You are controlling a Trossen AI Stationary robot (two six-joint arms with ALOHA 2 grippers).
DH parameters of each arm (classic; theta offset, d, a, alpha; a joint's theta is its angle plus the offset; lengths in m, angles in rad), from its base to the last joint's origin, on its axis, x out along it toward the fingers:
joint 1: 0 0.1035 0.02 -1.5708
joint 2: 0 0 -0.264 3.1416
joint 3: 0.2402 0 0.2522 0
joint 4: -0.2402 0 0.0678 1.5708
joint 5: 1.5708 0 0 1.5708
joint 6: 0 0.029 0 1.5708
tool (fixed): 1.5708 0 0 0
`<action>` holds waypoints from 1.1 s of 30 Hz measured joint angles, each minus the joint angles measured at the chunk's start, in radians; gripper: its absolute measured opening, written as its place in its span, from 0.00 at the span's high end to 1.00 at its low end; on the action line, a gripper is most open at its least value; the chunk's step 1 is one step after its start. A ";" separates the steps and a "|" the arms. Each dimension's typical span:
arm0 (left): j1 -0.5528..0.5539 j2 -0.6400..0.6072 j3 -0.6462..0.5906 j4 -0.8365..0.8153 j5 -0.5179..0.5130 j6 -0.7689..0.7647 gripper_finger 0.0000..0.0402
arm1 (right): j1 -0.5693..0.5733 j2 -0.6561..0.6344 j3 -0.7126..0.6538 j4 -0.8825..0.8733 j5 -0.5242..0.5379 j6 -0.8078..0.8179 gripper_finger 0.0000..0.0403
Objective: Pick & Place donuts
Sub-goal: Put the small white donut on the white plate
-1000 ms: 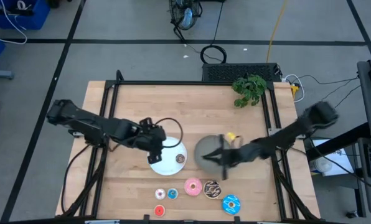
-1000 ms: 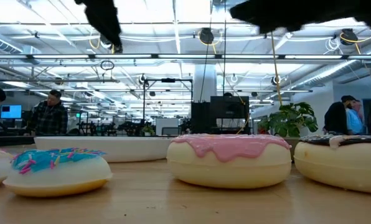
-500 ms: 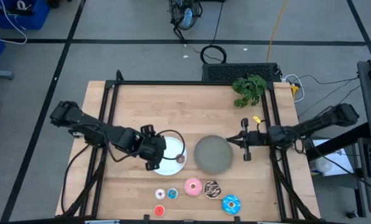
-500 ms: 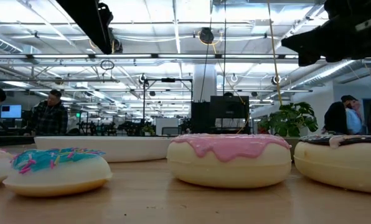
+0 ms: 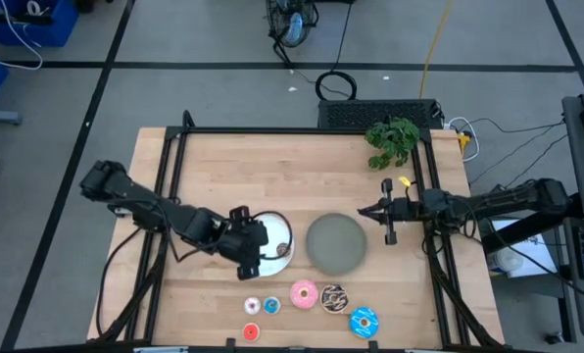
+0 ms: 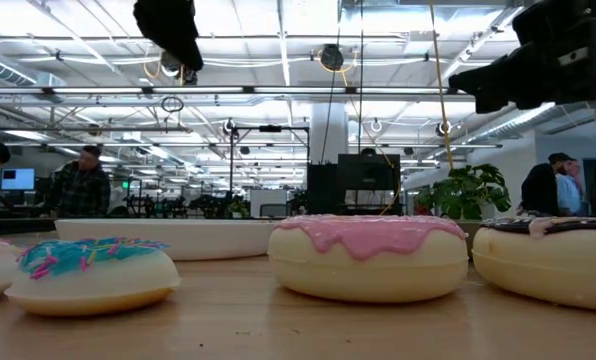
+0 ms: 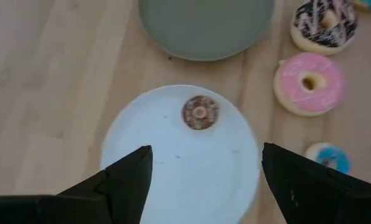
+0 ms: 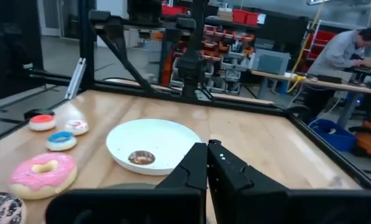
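Observation:
A tiny brown donut (image 7: 200, 112) lies flat on the white plate (image 5: 275, 229). My left gripper (image 5: 256, 251) hovers open over that plate's near-left part, its fingers apart above the rim. My right gripper (image 5: 365, 210) is shut and empty, held above the table just right of the grey plate (image 5: 336, 243). Near the front edge lie the pink donut (image 5: 304, 293), chocolate-sprinkled donut (image 5: 333, 297), blue-iced donut (image 5: 363, 321), tiny white donut (image 5: 252, 307), tiny blue donut (image 5: 271, 306) and tiny red donut (image 5: 251, 332).
A green plant (image 5: 392, 140) stands at the table's far right corner. A black frame rail (image 5: 302, 130) runs along the far edge and down both sides. The grey plate holds nothing. Bare wood lies across the far half of the table. People stand in the room beyond (image 6: 78, 180).
My right gripper has drawn back from above the grey plate toward the table's right edge and now holds still there. My left gripper has shifted a little toward the near edge over the white plate. The brown donut has stayed on the plate.

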 joint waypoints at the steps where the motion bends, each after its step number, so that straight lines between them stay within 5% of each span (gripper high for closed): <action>1: -0.009 0.005 0.000 0.004 0.001 -0.026 0.26 | 0.000 0.000 0.000 0.000 -0.001 -0.006 1.00; 11: -0.215 0.139 0.031 -0.016 0.271 -0.313 0.29 | 0.000 -0.007 -0.001 0.032 0.000 -0.043 1.00; 23: -0.321 0.242 0.040 0.016 0.243 -0.449 0.51 | 0.000 -0.006 -0.001 0.112 0.003 -0.009 1.00; 33: -0.265 0.296 0.040 0.090 0.303 -0.334 0.41 | 0.002 -0.005 -0.001 0.074 0.001 0.037 1.00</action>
